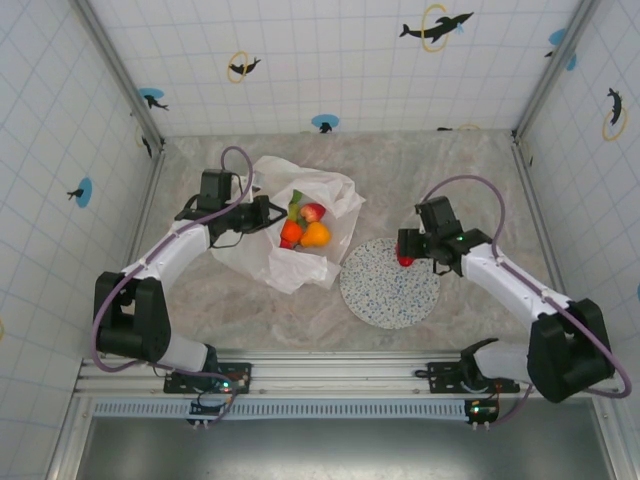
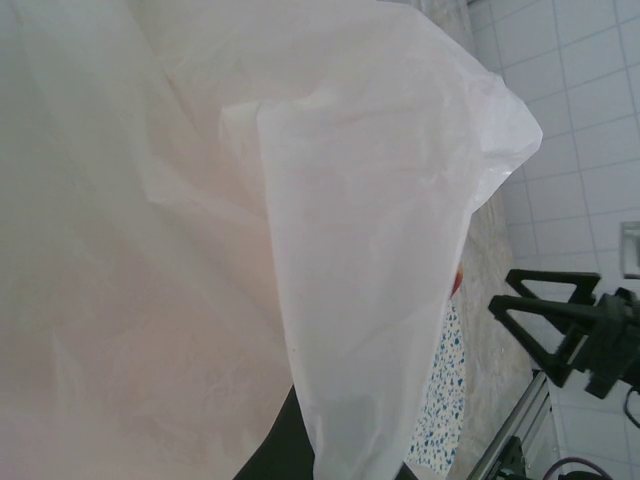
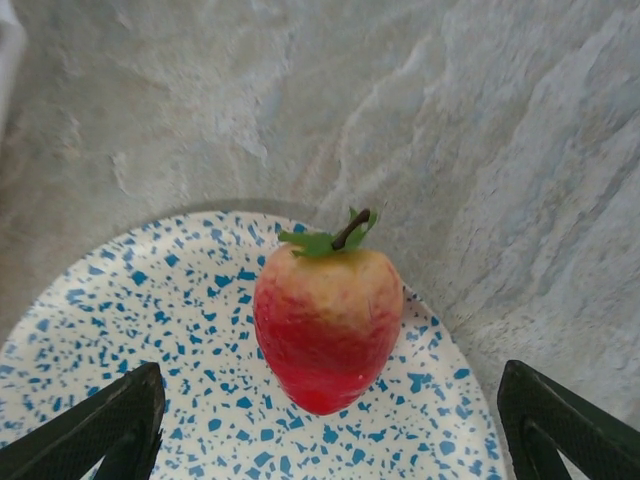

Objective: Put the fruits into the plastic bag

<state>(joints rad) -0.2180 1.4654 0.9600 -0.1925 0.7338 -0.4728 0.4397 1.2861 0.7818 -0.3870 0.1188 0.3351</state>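
Plastic bag (image 1: 300, 265) left of centre, fruits (image 1: 303, 232) in its mouth, plate (image 1: 385, 295) just to its right — one fruit (image 3: 327, 325) on the plate's far edge

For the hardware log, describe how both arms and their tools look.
Both the left arm and right arm have white links, black joints and a looping lilac cable. The left tool and right tool are black.

Bare table (image 1: 450, 165) flanks the plate (image 1: 385, 295); the bag (image 1: 300, 268) crowds its left.
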